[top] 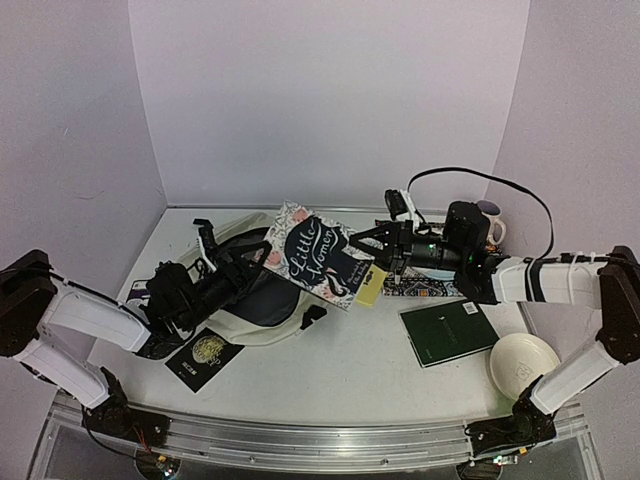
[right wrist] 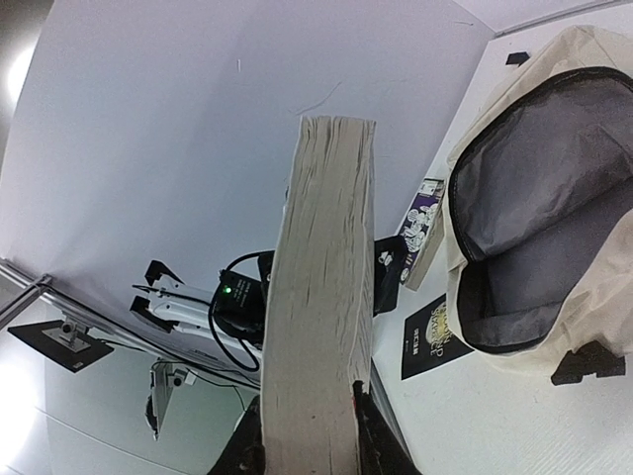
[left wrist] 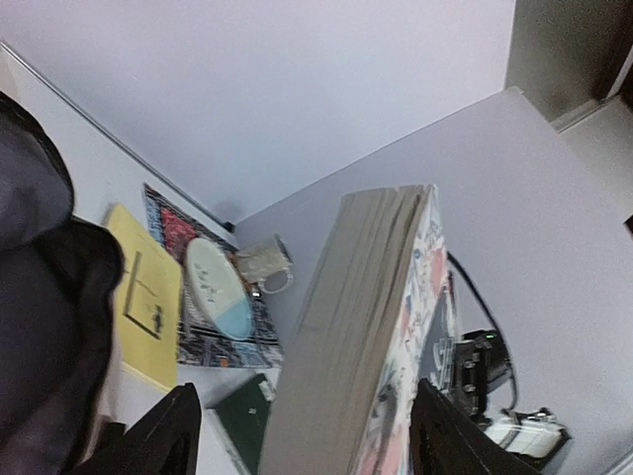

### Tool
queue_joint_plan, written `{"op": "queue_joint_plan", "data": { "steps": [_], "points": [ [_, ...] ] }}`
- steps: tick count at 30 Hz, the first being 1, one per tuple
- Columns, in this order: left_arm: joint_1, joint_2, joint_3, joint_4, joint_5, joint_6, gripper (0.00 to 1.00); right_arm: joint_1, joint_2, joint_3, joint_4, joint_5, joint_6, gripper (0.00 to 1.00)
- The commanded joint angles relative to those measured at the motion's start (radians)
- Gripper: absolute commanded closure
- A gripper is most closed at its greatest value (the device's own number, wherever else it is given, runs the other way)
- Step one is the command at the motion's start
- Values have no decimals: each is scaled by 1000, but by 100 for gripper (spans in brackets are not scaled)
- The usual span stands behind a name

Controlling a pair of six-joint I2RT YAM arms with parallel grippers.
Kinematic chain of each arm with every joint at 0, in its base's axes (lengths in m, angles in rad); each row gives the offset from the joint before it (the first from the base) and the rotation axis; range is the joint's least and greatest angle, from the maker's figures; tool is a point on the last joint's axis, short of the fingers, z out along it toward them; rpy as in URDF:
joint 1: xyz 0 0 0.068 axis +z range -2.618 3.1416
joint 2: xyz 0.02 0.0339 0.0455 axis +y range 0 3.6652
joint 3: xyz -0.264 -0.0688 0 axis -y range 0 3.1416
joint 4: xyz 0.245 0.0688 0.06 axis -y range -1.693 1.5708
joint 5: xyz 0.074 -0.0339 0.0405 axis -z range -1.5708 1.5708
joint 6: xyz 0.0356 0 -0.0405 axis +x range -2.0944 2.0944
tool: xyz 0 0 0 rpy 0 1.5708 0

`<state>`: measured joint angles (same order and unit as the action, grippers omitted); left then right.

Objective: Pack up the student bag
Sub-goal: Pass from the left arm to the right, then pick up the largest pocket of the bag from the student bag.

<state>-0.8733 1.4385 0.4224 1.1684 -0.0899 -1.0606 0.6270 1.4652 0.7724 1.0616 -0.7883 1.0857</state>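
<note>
A thick "Little Women" paperback (top: 318, 255) hangs tilted in the air over the student bag (top: 262, 332), a cream backpack lying flat with its grey inside showing (right wrist: 534, 198). My right gripper (top: 375, 243) is shut on the book's right end; in the right wrist view both fingers press its covers (right wrist: 309, 450). At the book's left end my left gripper (top: 262, 262) stands open. In the left wrist view the page block (left wrist: 346, 346) sits between the spread fingers (left wrist: 170, 435), with a gap on each side.
A green notebook (top: 448, 332) and a white bowl (top: 523, 363) lie at the right front. A patterned book (top: 420, 288) and a yellow notebook (top: 372, 285) lie under the right arm, with a mug (top: 490, 222) behind. A black booklet (top: 205, 355) lies by the bag.
</note>
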Motion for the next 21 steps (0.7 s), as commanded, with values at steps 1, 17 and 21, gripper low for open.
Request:
{"op": "queue_joint_plan", "data": {
  "steps": [1, 17, 21],
  "points": [
    [13, -132, 60, -359, -132, 181, 23, -13, -6, 13, 125, 8, 21, 100],
    [79, 78, 614, -1439, -547, 639, 10, -41, 49, -19, 53, 117, 30, 100],
    [162, 141, 649, -1511, -532, 595, 9, -44, 46, -31, 27, 132, 11, 100]
  ]
}}
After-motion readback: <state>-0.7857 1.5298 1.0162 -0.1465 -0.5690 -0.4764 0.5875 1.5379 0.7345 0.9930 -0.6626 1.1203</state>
